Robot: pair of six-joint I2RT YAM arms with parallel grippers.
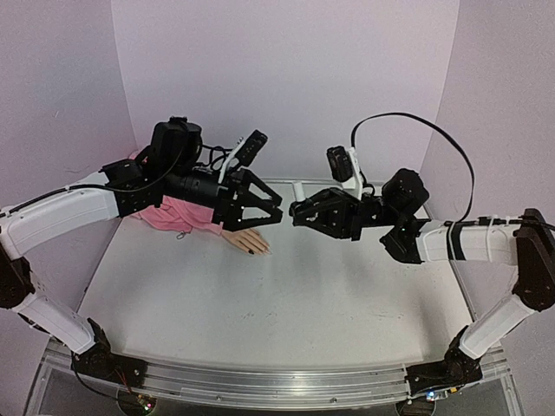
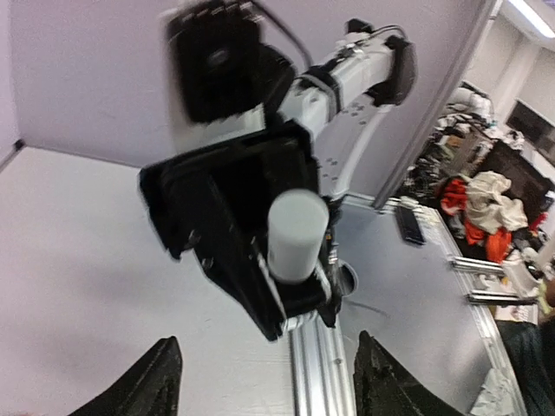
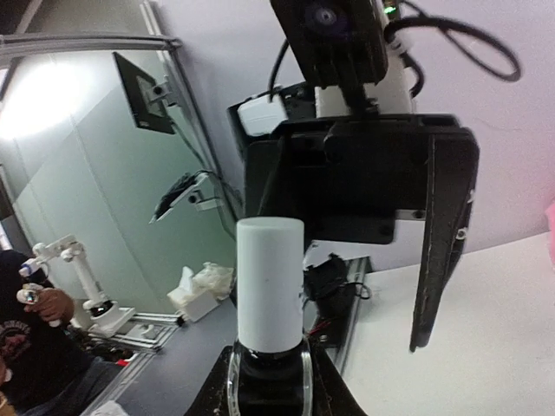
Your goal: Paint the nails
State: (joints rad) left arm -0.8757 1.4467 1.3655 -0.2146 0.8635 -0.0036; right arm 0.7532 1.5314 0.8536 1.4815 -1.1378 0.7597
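The mannequin hand (image 1: 245, 240) was laid flat on the table (image 1: 260, 321) below the wide-spread left gripper (image 1: 277, 214), long axis run from pink sleeve (image 1: 178, 215) to dark nails (image 1: 251, 251) pointed right and nearward, a white cylinder (image 3: 270, 282) pinched by the right gripper (image 1: 295, 214).

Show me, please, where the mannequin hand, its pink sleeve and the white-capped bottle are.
mannequin hand (image 1: 244, 239), top external view, back of the hand.
pink sleeve (image 1: 178, 215), top external view, middle of the cloth.
white-capped bottle (image 3: 270, 277), right wrist view, side of the cap.
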